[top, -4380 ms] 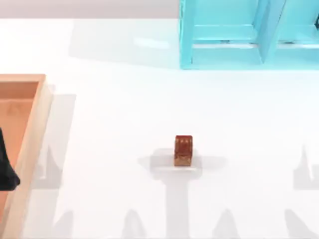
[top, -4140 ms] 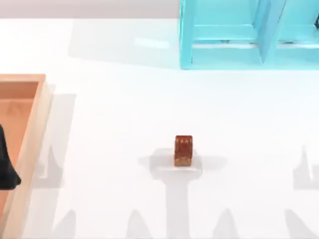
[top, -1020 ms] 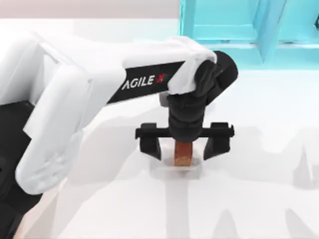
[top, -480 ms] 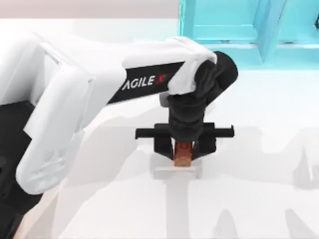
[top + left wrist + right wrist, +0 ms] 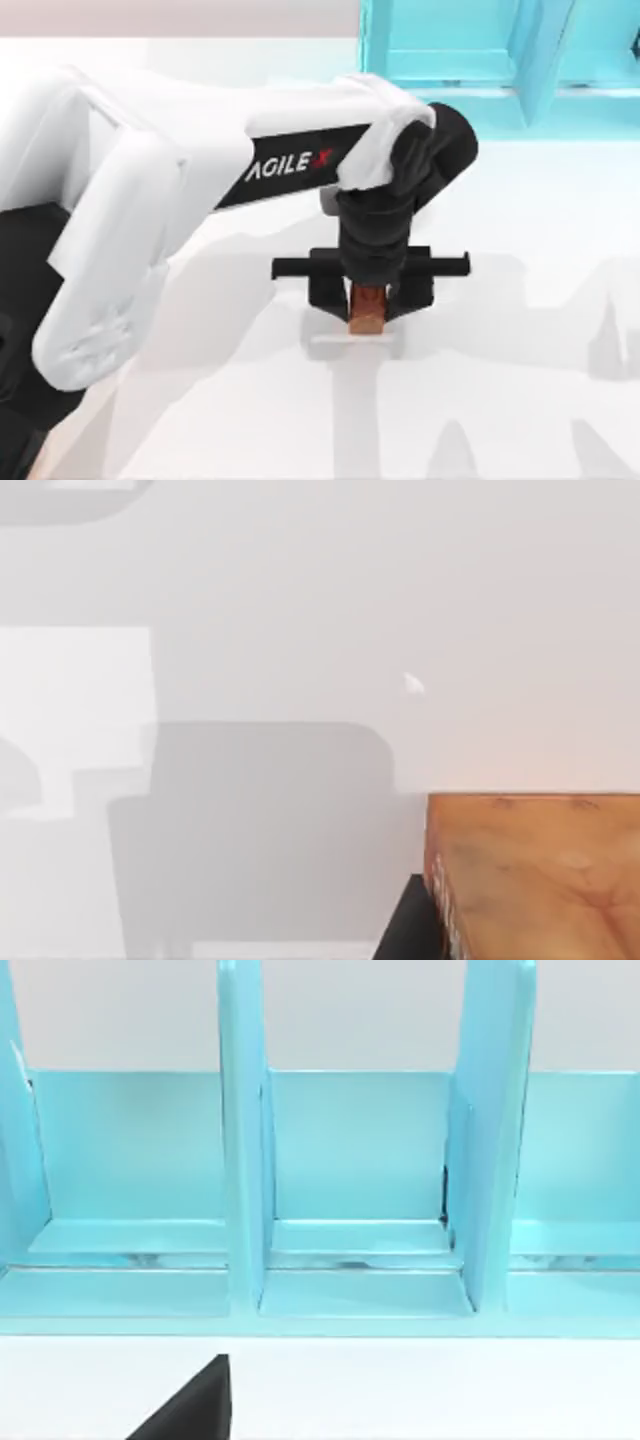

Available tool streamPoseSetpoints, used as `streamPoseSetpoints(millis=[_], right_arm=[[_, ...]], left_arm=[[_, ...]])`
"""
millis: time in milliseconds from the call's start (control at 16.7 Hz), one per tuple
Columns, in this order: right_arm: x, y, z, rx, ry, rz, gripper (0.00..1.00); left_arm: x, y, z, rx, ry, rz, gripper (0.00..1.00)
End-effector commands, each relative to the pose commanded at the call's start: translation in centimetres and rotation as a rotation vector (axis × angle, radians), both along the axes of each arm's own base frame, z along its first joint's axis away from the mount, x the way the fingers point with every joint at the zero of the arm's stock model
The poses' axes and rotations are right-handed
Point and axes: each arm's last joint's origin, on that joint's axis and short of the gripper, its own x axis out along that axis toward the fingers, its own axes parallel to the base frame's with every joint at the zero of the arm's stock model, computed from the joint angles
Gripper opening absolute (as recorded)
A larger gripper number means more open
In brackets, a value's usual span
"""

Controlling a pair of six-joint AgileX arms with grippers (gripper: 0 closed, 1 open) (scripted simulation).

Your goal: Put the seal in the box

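One arm at work: left AgileX arm, white with white and red lettering on a black band, reaching from the left side across the white desk [image 5: 520,300] to mid-desk. Left gripper [image 5: 368,297] pointing straight down, its two black fingers [image 5: 326,297] closed against the sides of one seal [image 5: 367,310], a reddish-brown block with a lighter orange lower part. Seal upright, near the middle of the desk; cannot tell whether its base touches the surface. Left wrist view: seal's orange mottled face [image 5: 540,875] close up, one dark finger [image 5: 408,925] touching its side, grey shadow on the desk beside it. Far right: one turquoise shelf unit [image 5: 500,70], well apart from the seal. Right wrist view: three open shelf compartments [image 5: 355,1190] between upright dividers, the right one cut off by the image edge; right gripper's dark tip [image 5: 190,1405] in front of them, state not discernible.
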Motion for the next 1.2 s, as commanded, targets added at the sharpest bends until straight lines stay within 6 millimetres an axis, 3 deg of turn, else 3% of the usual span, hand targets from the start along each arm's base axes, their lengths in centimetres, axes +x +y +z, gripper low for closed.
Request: streamPoseSetpoints(millis=[300, 720, 840, 1200], right_arm=[[0.0, 0.0, 0.0, 0.0, 0.0, 0.0, 1.0], [0.0, 0.0, 0.0, 0.0, 0.0, 0.0, 1.0], [0.0, 0.0, 0.0, 0.0, 0.0, 0.0, 1.0], [0.0, 0.0, 0.0, 0.0, 0.0, 0.0, 1.0]], left_arm=[[0.2, -0.1, 1.3, -0.005, -0.005, 0.001, 0.0], [0.2, -0.1, 8.6, 0.004, 0.005, 0.001, 0.0], [0.1, 0.0, 9.9, -0.001, 0.0, 0.0, 0.0], [0.5, 0.5, 9.8, 0.005, 0.005, 0.0, 0.0]])
